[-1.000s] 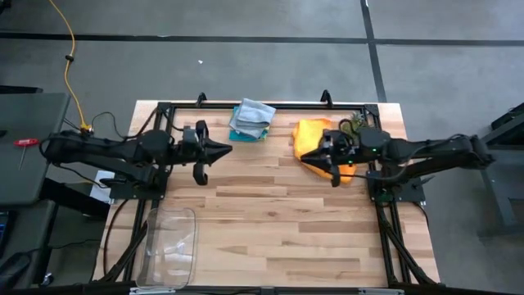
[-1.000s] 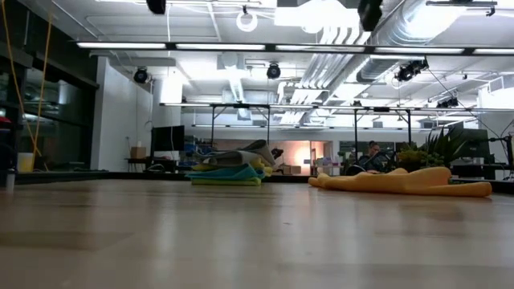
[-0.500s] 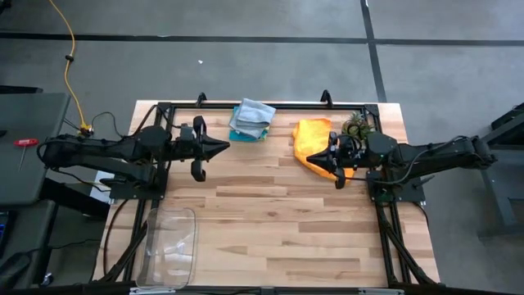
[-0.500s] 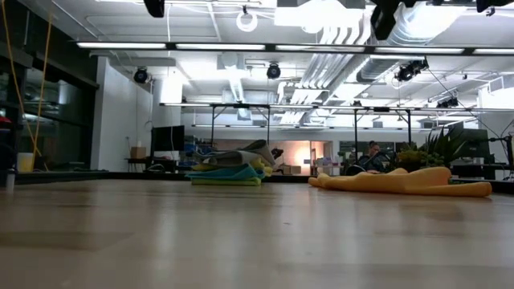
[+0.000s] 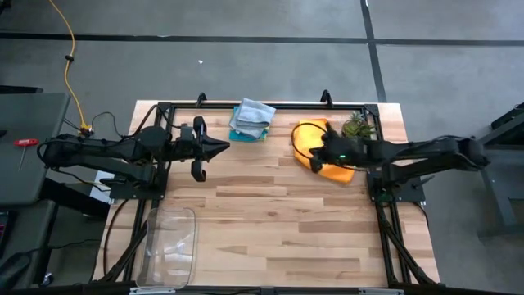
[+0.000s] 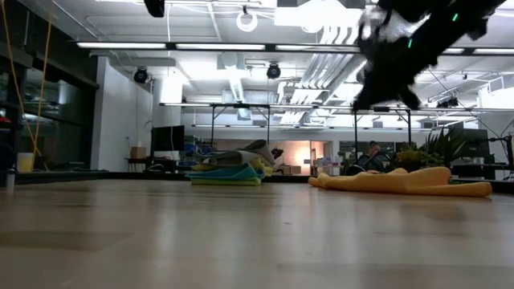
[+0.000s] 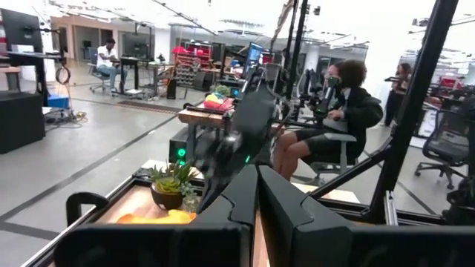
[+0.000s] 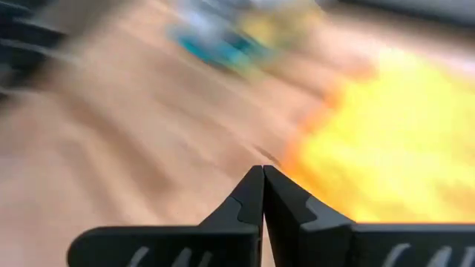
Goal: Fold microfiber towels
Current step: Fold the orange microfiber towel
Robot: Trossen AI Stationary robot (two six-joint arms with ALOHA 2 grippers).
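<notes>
- The wooden table [image 5: 270, 221] carries a yellow-orange towel [image 5: 309, 135] at its far right.
- A stack of folded towels [image 5: 250, 120], grey uppermost, lies at the far centre.
- The right gripper [image 5: 314, 162], fingers pressed together and empty, hangs over the yellow-orange towel's near left edge.
- The left gripper [image 5: 226, 148], likewise closed and empty, waits left of the stack, apart from it.

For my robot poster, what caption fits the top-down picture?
Right gripper, jaws shut, hovers over the yellow towel; left gripper waits.

Grey floor [image 5: 246, 61], ceiling strip lights [image 6: 265, 48], ducts [image 6: 337, 76].
</notes>
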